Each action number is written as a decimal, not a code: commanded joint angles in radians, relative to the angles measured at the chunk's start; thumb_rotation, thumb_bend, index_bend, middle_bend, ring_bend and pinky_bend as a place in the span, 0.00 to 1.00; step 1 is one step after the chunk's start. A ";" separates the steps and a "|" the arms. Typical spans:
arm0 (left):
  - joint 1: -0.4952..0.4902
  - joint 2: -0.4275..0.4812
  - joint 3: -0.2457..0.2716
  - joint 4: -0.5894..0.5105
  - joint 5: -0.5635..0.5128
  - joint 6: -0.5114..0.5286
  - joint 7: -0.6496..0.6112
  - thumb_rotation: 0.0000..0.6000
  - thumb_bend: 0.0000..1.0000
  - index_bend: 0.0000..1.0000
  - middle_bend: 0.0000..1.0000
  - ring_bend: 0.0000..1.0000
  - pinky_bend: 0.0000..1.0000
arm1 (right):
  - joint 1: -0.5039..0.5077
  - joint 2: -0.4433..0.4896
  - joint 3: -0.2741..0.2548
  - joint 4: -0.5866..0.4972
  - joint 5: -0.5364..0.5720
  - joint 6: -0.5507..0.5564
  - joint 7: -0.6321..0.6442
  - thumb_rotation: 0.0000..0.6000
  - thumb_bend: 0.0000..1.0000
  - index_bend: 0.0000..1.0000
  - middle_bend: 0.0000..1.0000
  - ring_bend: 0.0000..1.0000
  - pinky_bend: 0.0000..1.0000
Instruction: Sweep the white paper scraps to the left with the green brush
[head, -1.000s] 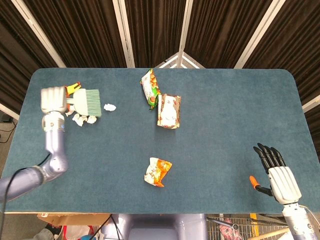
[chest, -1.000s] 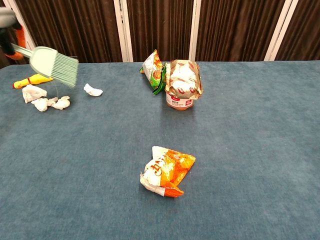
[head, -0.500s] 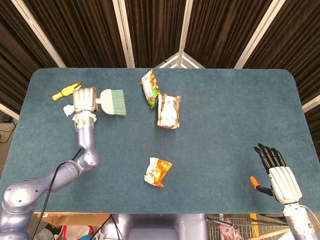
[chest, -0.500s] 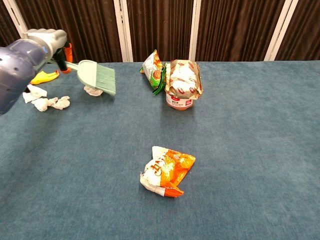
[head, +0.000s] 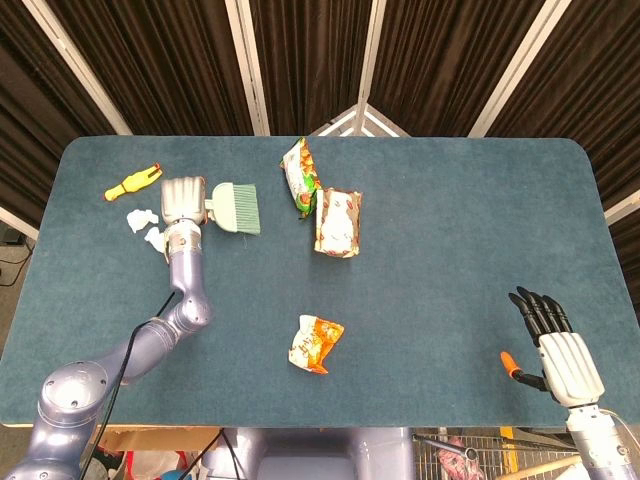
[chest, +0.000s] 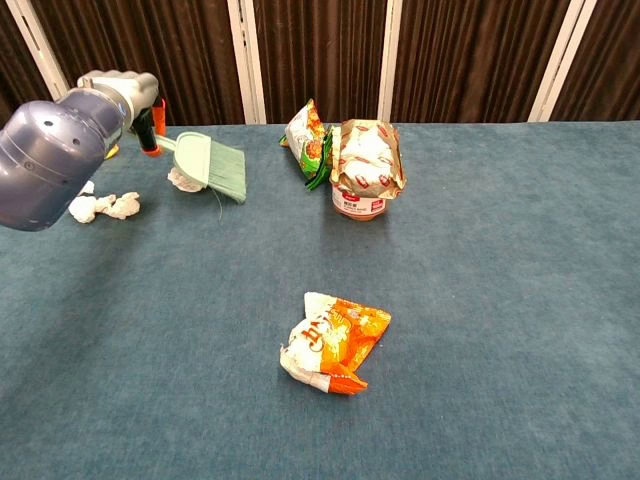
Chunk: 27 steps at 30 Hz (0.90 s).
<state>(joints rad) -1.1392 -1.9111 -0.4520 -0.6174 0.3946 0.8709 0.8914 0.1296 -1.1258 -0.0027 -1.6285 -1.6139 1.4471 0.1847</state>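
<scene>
On the far left part of the counter (head: 450, 230), the left robot hand (head: 183, 200) is clamped around the handle of the green brush (head: 236, 207). The brush sticks out to the right of the hand, and its bristles point down at the blue counter top. In the chest view the bristles (chest: 226, 175) slant down and right, with one white paper scrap (chest: 182, 179) tucked just under the brush head. The silver left arm (head: 160, 330) reaches up from the near left edge, bent at the elbow.

More white paper scraps (head: 143, 222) lie in a small bunch just left of the hand. A yellow toy (head: 131, 183) with an orange tip lies a bit farther back and left.

Near the middle of the far side, a green snack bag (head: 299, 176) leans beside a brown-and-white snack bag (head: 338, 222); the two touch. Their writing is too small to read. An orange-and-white snack bag (head: 316, 343) lies crumpled closer to the robot, well apart from the others; its writing is unreadable too.

At the near right corner, the right robot hand (head: 553, 345) holds nothing. Its dark fingers (head: 538, 311) are spread apart and point away from the robot.
</scene>
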 joint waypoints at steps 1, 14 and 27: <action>0.009 -0.009 -0.004 0.019 -0.028 -0.017 0.042 1.00 0.81 0.80 1.00 1.00 1.00 | -0.001 0.001 -0.001 -0.003 -0.003 0.001 -0.001 1.00 0.34 0.00 0.00 0.00 0.00; 0.175 0.255 0.032 -0.356 -0.190 0.135 0.341 1.00 0.81 0.80 1.00 1.00 1.00 | -0.008 0.004 -0.003 -0.005 -0.010 0.016 -0.008 1.00 0.34 0.00 0.00 0.00 0.00; 0.326 0.610 0.016 -0.728 -0.194 0.207 0.250 1.00 0.81 0.80 1.00 1.00 1.00 | -0.007 -0.001 -0.004 -0.005 -0.019 0.017 -0.019 1.00 0.34 0.00 0.00 0.00 0.00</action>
<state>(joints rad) -0.8477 -1.3473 -0.4176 -1.3030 0.1719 1.0740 1.2131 0.1227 -1.1267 -0.0069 -1.6331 -1.6332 1.4646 0.1661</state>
